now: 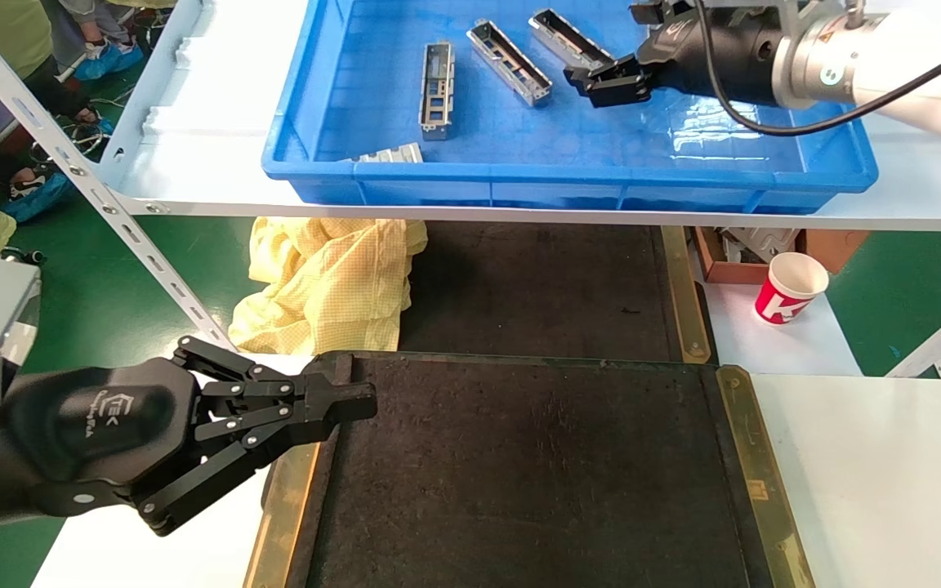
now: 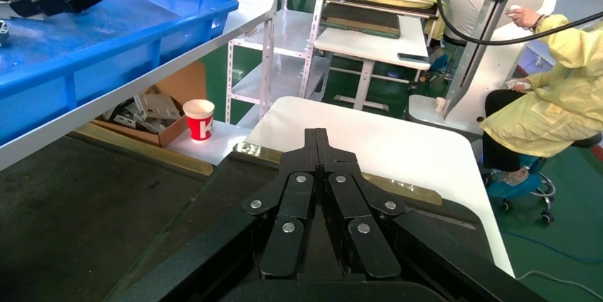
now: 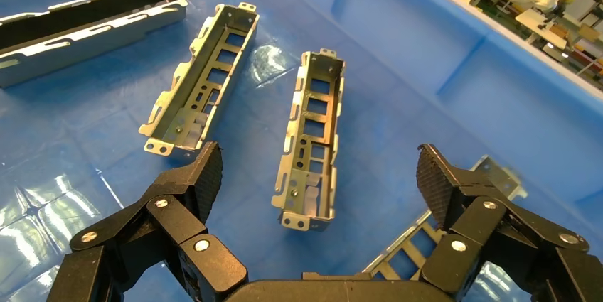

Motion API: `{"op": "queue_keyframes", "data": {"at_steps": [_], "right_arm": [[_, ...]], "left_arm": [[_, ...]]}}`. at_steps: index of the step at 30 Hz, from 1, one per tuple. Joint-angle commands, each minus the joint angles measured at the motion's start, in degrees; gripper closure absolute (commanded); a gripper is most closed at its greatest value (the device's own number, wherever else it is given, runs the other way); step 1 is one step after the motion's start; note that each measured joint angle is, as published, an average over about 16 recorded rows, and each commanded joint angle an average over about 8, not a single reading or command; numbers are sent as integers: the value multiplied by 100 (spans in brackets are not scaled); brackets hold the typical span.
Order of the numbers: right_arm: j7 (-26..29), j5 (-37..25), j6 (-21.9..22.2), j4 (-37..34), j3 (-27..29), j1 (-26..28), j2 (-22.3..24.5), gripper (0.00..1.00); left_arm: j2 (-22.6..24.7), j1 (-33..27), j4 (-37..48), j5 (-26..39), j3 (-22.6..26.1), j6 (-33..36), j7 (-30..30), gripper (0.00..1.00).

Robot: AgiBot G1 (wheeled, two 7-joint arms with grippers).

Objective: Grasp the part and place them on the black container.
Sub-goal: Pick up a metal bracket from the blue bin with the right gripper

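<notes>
black container [image 1: 536, 457] bare, nothing placed yet. parts lie loose in blue bin [image 1: 340, 175] on shelf. right gripper [image 3: 316, 174] wide, empty, hovering over part [image 3: 311, 138], grasp not yet made. left gripper [image 1: 348, 400] pinched closed, idle at container's left edge.

- I see only a corner of the fourth part [image 1: 389, 153] above the near wall of the blue bin [image 1: 519, 184].
- The tray [image 1: 519, 457] runs off my near edge.
</notes>
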Motion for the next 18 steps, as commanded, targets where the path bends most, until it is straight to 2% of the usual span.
{"op": "queue_keyframes", "data": {"at_steps": [1, 18], "right_arm": [[-16, 31, 31, -22, 22, -22, -14, 100], [-46, 166, 175, -69, 116, -119, -71, 100]], "left_arm": [[0, 0, 0, 0, 0, 0, 0, 100], [0, 0, 0, 0, 0, 0, 0, 100]]}}
